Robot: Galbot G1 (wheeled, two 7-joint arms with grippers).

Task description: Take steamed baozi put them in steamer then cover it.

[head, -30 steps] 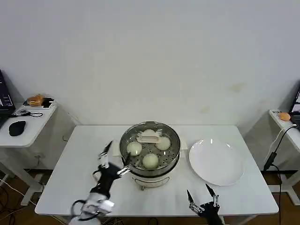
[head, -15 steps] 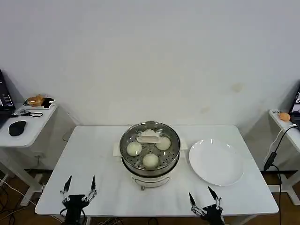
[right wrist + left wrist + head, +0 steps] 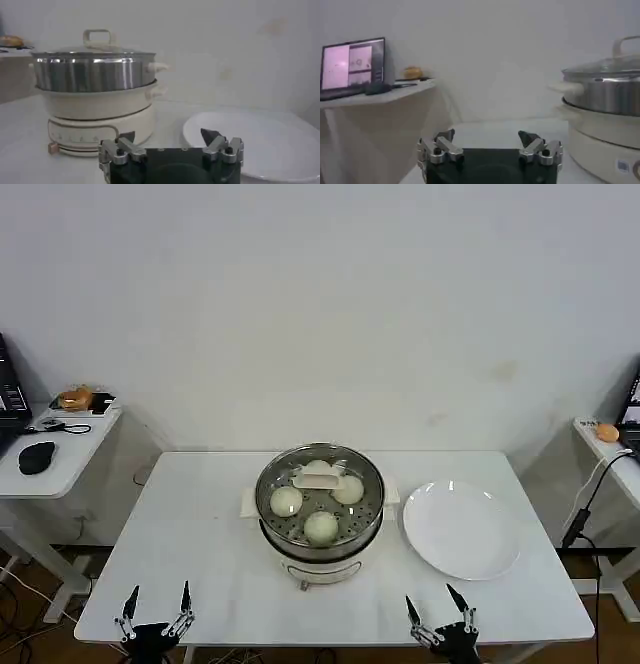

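- Steamer (image 3: 320, 519): a round stainless-steel pot on a cream base, standing at the centre of the white table (image 3: 200, 524); seen side-on in the right wrist view (image 3: 92, 75).
- Cover (image 3: 320, 489): a clear glass lid with a metal rim and pale beige bar handle (image 3: 319, 476), seated flat on the steamer's rim.
- Steamed baozi (image 3: 321, 527): cream-white buns visible through the glass on the perforated tray, one toward 6 o'clock, one toward 9 o'clock (image 3: 286, 501), one toward 2 o'clock (image 3: 348, 489), and a fourth partly hidden under the handle at 12 o'clock.
- White plate (image 3: 462, 529): bare, at 3 o'clock of the steamer, just beside it.
- Left gripper (image 3: 156, 616): at 8 o'clock of the steamer by the table's near edge, well apart from it; fingers spread wide, holding nothing.
- Right gripper (image 3: 439, 620): at 5 o'clock of the steamer by the near edge; fingers likewise spread wide and empty.
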